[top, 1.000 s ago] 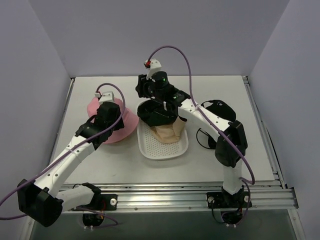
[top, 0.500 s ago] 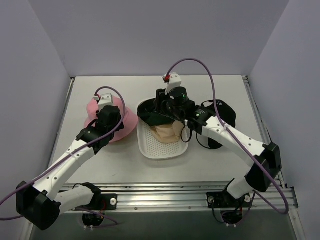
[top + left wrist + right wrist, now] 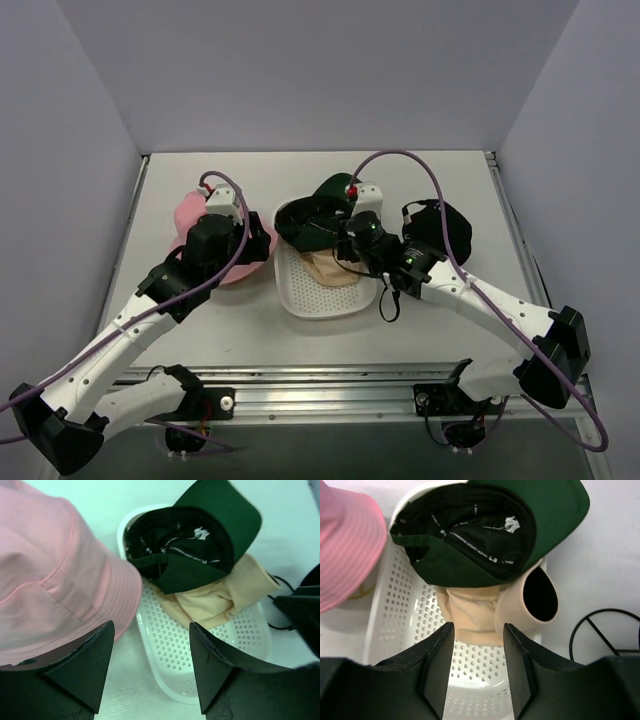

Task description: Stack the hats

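A dark green cap [image 3: 318,215] lies upside down on a beige hat [image 3: 325,268] in the white tray [image 3: 325,308]. A pink hat [image 3: 190,212] sits on the table left of the tray. A black hat [image 3: 445,225] lies to the tray's right. My left gripper [image 3: 240,235] hovers between the pink hat [image 3: 45,580] and the tray [image 3: 170,650]; it [image 3: 150,670] is open and empty. My right gripper [image 3: 338,250] is over the tray's near half; it [image 3: 477,665] is open and empty just short of the beige hat [image 3: 470,615] and green cap [image 3: 485,530].
A thin black wire loop [image 3: 600,630] lies on the table right of the tray, between it and the black hat. Grey walls close the table on the left, back and right. An aluminium rail [image 3: 330,385] runs along the near edge.
My right gripper has drawn back from the tray's far end toward the near side. The green cap's brim now shows at the tray's far end. My left gripper has shifted slightly right.
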You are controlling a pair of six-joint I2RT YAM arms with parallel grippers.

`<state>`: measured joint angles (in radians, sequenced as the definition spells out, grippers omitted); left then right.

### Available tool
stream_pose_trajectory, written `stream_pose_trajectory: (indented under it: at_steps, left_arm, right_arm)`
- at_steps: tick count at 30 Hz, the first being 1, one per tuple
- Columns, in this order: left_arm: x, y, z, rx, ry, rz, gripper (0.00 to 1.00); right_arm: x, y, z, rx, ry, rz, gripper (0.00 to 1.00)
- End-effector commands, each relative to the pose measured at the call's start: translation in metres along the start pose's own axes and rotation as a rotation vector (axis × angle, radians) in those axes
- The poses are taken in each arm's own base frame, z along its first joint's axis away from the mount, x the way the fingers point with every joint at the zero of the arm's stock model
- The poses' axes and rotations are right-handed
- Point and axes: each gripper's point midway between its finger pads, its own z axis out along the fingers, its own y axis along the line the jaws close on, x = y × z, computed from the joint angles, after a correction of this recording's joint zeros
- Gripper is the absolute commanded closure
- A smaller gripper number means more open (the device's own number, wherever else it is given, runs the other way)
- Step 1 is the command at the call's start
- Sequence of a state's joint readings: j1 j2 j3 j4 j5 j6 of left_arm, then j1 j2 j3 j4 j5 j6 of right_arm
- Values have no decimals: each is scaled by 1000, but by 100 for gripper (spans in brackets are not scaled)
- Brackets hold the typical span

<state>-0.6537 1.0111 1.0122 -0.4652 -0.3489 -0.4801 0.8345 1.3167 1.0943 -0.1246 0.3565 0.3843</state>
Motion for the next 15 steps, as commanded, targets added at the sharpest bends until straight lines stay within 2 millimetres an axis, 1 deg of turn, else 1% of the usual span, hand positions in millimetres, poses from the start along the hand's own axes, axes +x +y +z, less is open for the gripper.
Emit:
stream_pose_trajectory:
  at_steps: [1,2,3,4,5,6,7,8,9,10,11,12,14,15]
  left_arm:
    - [-32,-35,-11,175,-87,10,30]
    - [-31,-41,-11,208,-89,13,30]
    - [-30,-44,-13,233,-98,1,30]
    - [-25,-50,-9,276,-107,-12,29]
    - [-21,-56,-10,318,-108,-21,29]
    - [-15,-65,-14,382,-97,-37,29]
    - [-18,-72,-14,422,-129,-46,29]
    - [-3,-69,-8,428,-107,-40,28]
    - [1,-69,-6,432,-104,-38,28]
    - [3,-68,-4,432,-106,-35,27]
    - [11,-65,-1,422,-95,-27,27]
    - [13,-63,0,417,-94,-16,26]
    - [17,-58,2,398,-93,-16,26]
    - [15,-57,0,398,-106,-11,26]
  right_arm:
    - [4,-21,2,152,0,-9,60]
    - [4,-24,3,175,5,-21,60]
    - [-4,-24,3,192,-1,-33,60]
    - [0,-27,7,213,20,-67,59]
    - [-3,-30,9,229,18,-85,59]
    - [-5,-29,15,233,25,-98,58]
    - [-6,-30,19,220,40,-128,57]
    - [-5,-32,27,185,75,-123,57]
    - [-2,-35,34,191,101,-136,57]
    - [-9,-39,35,198,106,-146,56]
    - [-13,-49,40,214,112,-139,56]
    - [-10,-47,45,176,138,-138,55]
    - [-14,-47,49,145,154,-155,55]
    - [-13,-45,54,129,169,-167,55]
